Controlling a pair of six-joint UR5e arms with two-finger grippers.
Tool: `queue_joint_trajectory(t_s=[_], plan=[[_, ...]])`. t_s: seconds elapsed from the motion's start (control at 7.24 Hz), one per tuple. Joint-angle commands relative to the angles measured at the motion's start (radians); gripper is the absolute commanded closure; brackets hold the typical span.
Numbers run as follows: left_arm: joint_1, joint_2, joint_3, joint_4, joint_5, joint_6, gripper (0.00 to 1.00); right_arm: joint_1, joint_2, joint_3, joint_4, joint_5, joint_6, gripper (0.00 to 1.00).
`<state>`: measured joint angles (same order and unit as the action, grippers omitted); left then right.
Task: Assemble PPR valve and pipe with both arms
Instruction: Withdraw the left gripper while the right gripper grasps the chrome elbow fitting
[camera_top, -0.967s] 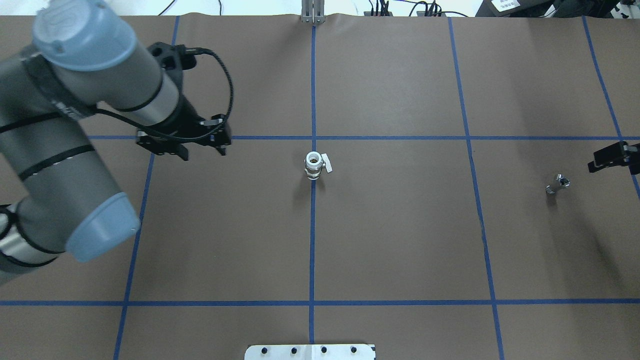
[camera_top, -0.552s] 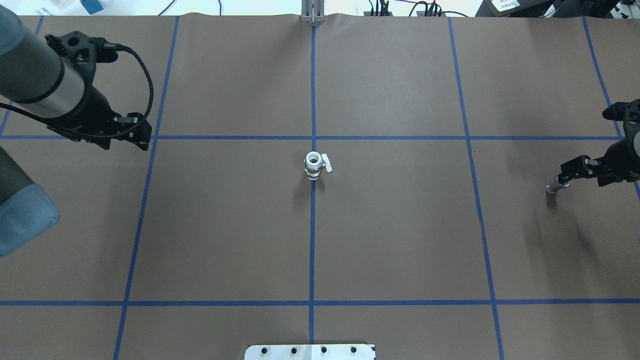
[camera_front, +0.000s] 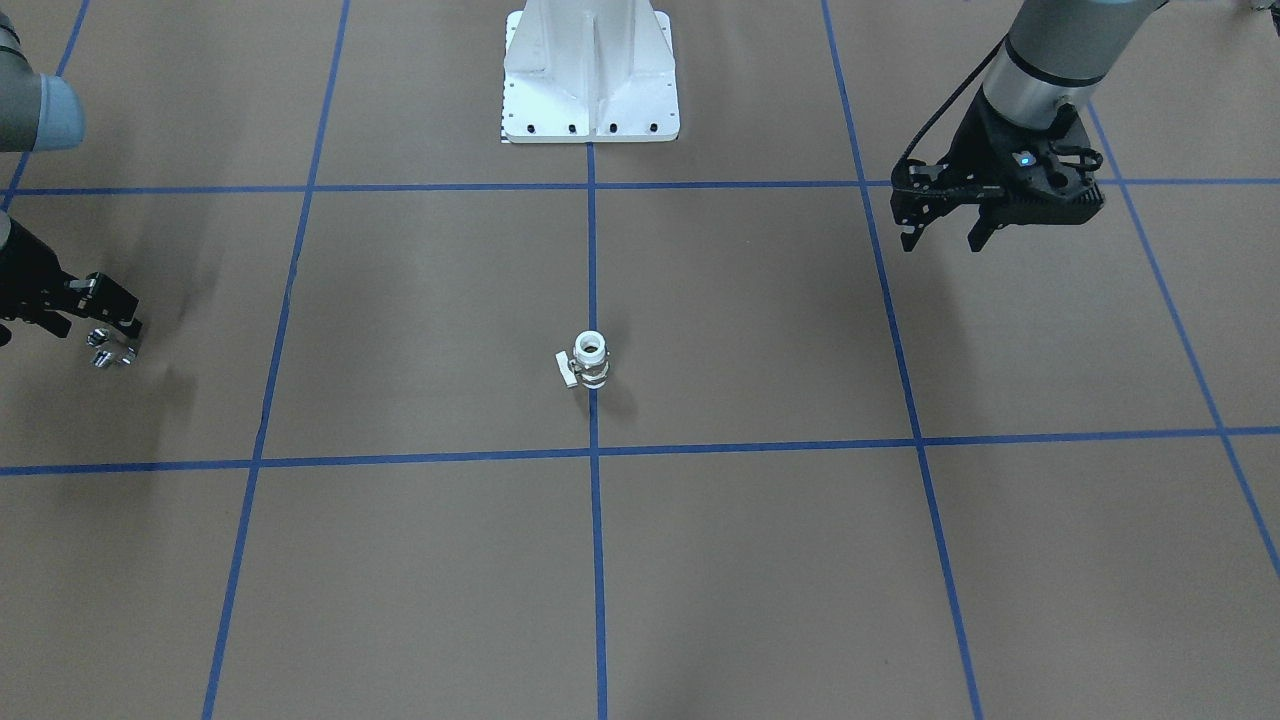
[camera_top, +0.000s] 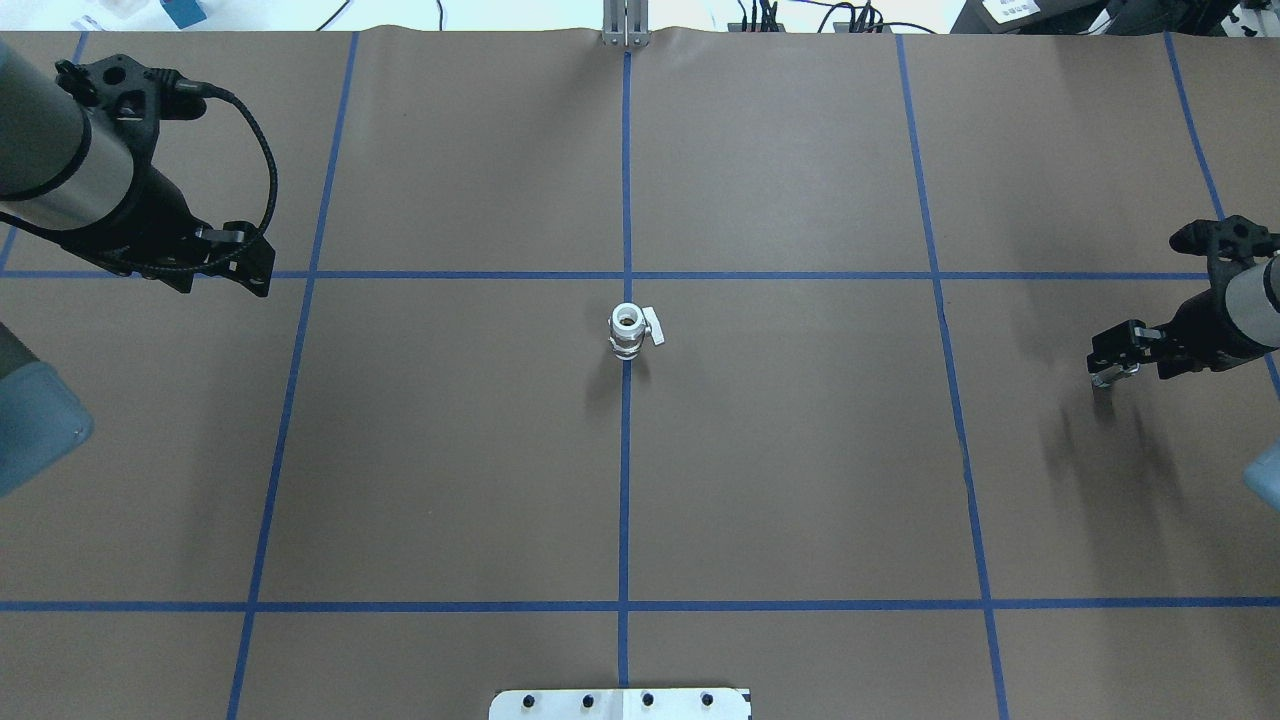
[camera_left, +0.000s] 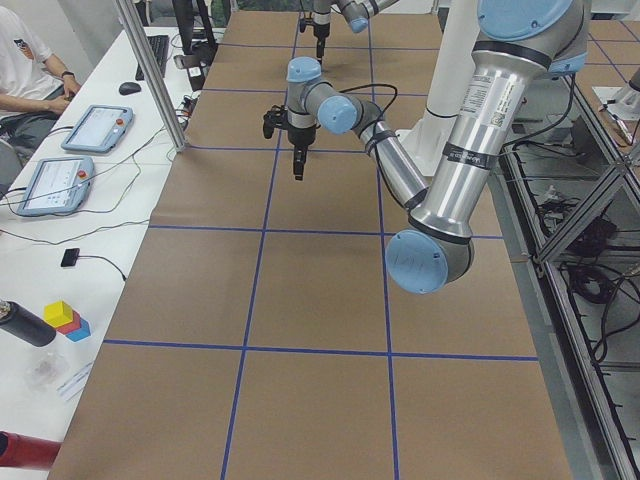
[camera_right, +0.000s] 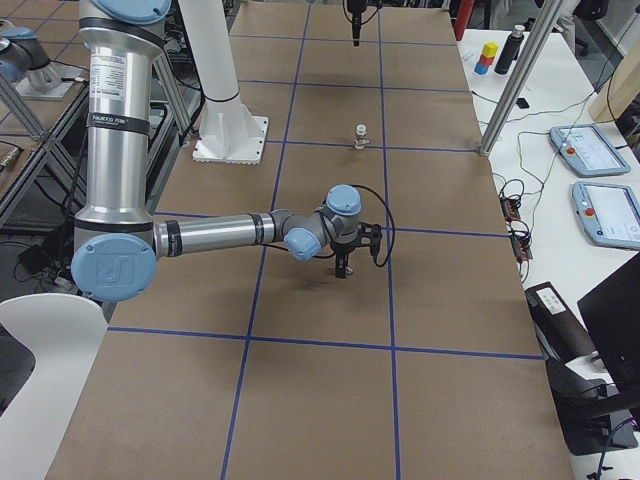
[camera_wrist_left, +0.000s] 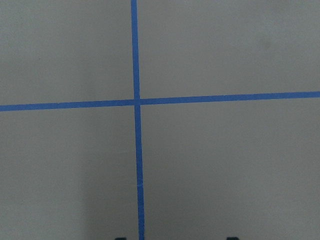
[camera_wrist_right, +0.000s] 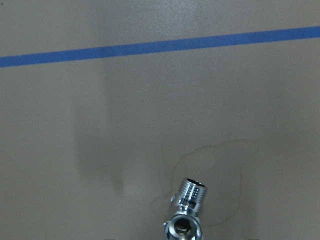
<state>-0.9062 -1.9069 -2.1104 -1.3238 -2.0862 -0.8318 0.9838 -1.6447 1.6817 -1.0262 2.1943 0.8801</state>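
The PPR valve (camera_top: 630, 330) stands upright at the table's centre on a blue tape line, white ring up and lever to the side; it also shows in the front view (camera_front: 590, 361) and the right view (camera_right: 360, 133). The chrome pipe (camera_front: 105, 353) lies near the table's right edge. It is partly under my right gripper (camera_top: 1108, 358), which hovers open just above it without holding it. The right wrist view shows the pipe (camera_wrist_right: 186, 215) at its bottom edge. My left gripper (camera_top: 225, 283) is open and empty, far left of the valve, and also shows in the front view (camera_front: 940, 238).
The white bolted pedestal (camera_front: 590, 80) stands at the robot's side of the table. Blue tape lines (camera_wrist_left: 136, 102) grid the brown table cover. A metal post (camera_top: 625, 25) rises at the far edge. Tablets (camera_left: 95, 128) lie on a side bench.
The left arm has pulled back to the left, away from the valve. The right gripper has come in from the right edge and now stands over the pipe. The valve has not moved.
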Motion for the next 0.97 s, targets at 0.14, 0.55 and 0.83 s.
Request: queue_joint_trajectory(t_s=[0.14,0.55,0.83], plan=[[0.001,-0.001,0.000,0.000,0.000,0.000,0.26,-0.008,0.008,-0.023,0.002,-0.014,0.002,0.61],[0.003,-0.007,0.006,0.002,0.000,-0.010,0.26,-0.004,-0.004,-0.004,0.003,-0.013,0.000,1.00],[-0.002,-0.001,0.009,0.002,0.000,0.006,0.27,0.021,0.026,0.125,-0.128,0.001,0.002,1.00]])
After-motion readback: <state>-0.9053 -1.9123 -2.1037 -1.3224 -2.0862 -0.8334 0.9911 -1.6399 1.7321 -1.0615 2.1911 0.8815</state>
